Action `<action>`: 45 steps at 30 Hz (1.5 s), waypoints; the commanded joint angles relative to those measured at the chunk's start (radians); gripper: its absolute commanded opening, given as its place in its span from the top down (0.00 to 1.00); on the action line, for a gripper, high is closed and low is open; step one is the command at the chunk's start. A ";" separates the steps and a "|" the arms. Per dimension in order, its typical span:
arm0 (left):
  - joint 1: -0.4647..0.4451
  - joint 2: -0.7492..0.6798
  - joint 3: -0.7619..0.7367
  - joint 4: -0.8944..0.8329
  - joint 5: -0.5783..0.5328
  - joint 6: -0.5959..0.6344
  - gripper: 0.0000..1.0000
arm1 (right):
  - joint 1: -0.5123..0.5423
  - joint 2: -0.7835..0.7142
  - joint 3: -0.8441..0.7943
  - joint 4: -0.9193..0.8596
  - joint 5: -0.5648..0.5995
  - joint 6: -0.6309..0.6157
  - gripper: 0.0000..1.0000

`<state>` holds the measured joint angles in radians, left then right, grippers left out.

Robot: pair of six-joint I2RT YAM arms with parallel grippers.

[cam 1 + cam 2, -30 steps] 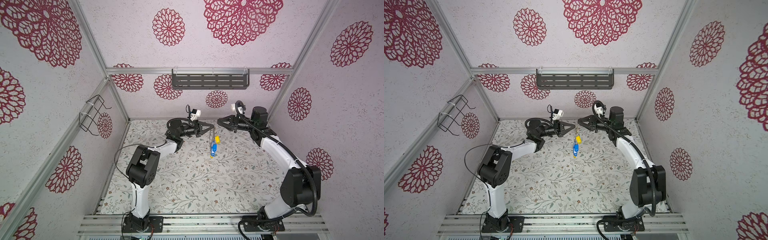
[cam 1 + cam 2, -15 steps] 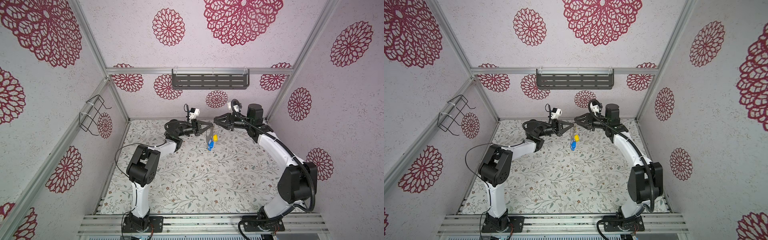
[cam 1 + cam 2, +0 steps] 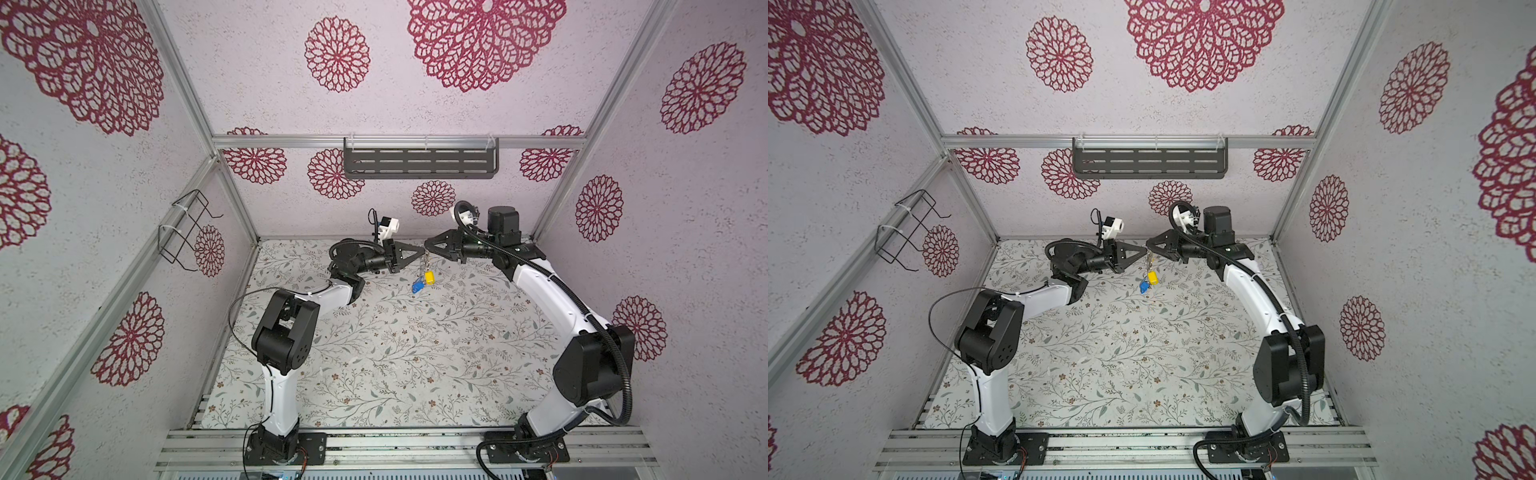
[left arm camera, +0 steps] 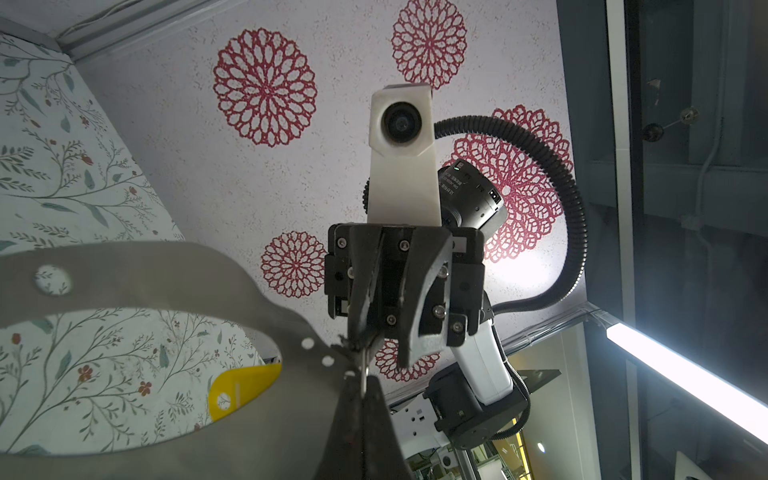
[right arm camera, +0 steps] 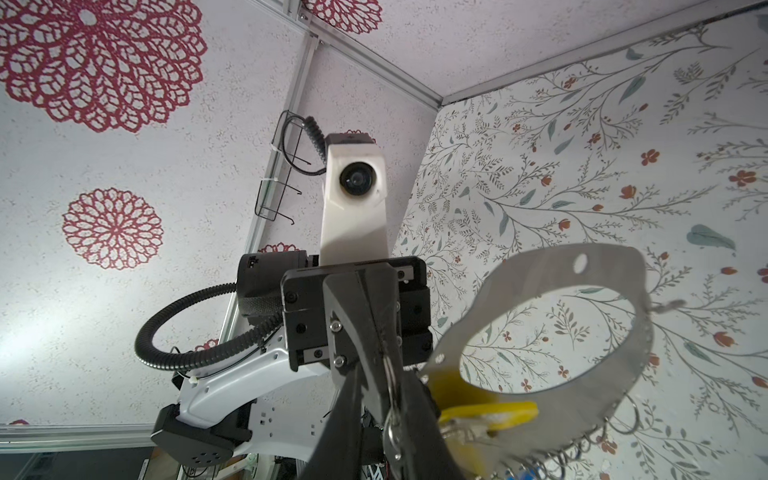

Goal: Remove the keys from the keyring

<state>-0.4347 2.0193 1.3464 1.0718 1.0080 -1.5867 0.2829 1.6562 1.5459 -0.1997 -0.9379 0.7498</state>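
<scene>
The keyring [image 4: 166, 266] is hanging in the air between the two grippers, above the far part of the table and near the back wall. It is showing as a flat, matt grey metal band, wide, with a big round opening and small punched holes along its rim. In both top views it is turning edge-on and reading as a thin sliver.

The ring is carrying its load from that rim. A yellow key tag [image 3: 429, 277] and a blue key tag [image 3: 417, 286], both smooth plastic oblongs, are dangling below it, the blue one lowest. In the right wrist view several thin wire loops [image 5: 623, 419] are hanging through the holes of the lower rim.

The left gripper [image 4: 363, 388] is pinching the ring's edge, its jaws closed tight on the thin sheet. The right gripper [image 4: 380, 353] is meeting it tip to tip with its jaws standing narrow. A small metal loop [image 5: 390, 436] is lying between its fingers, and I cannot tell whether they are squeezing it.

The floral table cover [image 3: 415, 353], pale with leafy sprigs, is lying flat and stretching broadly from under the ring toward the arm bases, giving room in front and to both sides.

A dark slotted metal shelf [image 3: 419, 164] is sitting on the back wall above and behind the grippers, well apart from them, and its inside is not showing from here. A black wire basket [image 3: 187, 232] is hanging on the left wall, well apart from the left arm, with the wall pattern showing through its bars.
</scene>
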 commanded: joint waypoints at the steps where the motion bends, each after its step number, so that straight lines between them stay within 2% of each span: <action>1: -0.008 -0.084 -0.001 -0.014 -0.009 0.038 1.00 | 0.015 -0.010 0.019 -0.007 -0.007 -0.039 0.81; 10: -0.026 -0.126 0.007 -0.171 -0.020 0.153 1.00 | 0.031 -0.006 -0.006 0.019 -0.015 -0.038 0.84; 15: -0.031 -0.125 0.012 -0.173 -0.027 0.154 1.00 | 0.032 -0.012 -0.012 0.028 -0.019 -0.035 0.92; 22: -0.030 -0.119 0.023 -0.177 -0.040 0.151 1.00 | 0.035 -0.028 -0.074 0.073 -0.024 -0.017 0.93; 24: -0.030 -0.116 0.025 -0.176 -0.043 0.152 1.00 | 0.036 -0.029 -0.086 0.081 -0.029 -0.015 0.90; 27: -0.030 -0.110 0.028 -0.179 -0.045 0.154 1.00 | 0.040 -0.025 -0.101 0.100 -0.039 -0.007 0.79; 29: -0.032 -0.105 0.022 -0.177 -0.045 0.160 1.00 | 0.042 -0.021 -0.115 0.113 -0.042 -0.002 0.78; 34: -0.033 -0.102 -0.068 -0.220 -0.069 0.245 1.00 | 0.051 -0.021 -0.237 0.185 -0.036 0.015 0.99; 38: -0.044 -0.071 -0.116 -0.266 -0.078 0.312 1.00 | 0.052 -0.022 -0.346 0.242 -0.009 0.026 1.00; 45: -0.058 0.015 -0.177 -0.302 -0.112 0.375 1.00 | 0.053 -0.022 -0.450 0.240 0.126 -0.029 1.00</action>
<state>-0.4789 2.0148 1.1736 0.7238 0.9661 -1.2934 0.2985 1.6409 1.1198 0.0700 -0.8326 0.7376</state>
